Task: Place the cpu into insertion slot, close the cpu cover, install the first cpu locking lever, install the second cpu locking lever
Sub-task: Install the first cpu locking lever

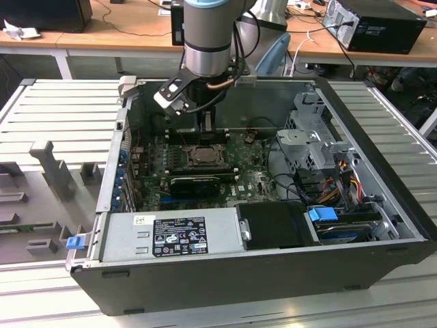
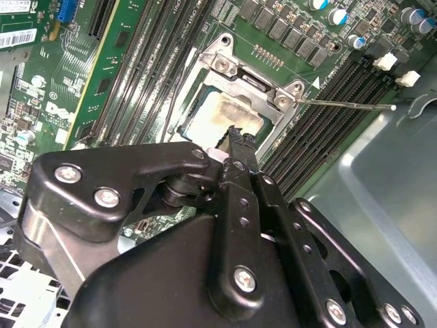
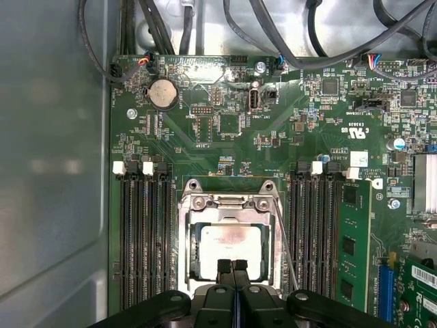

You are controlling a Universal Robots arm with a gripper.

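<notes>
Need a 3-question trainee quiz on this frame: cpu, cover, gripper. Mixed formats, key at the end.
1. True or false: the cpu shows its metal top face through the cut-out of the lowered cpu cover.
2. The gripper is: A) at the edge of the cpu, B) over the power supply, C) outside the case.
3. Fill in: the gripper's jaws are ___ (open/shut).
Key: 1 true; 2 A; 3 shut.

Electronics lab, opened computer case (image 1: 239, 277), cable-strewn wooden desks (image 1: 136, 31)
</notes>
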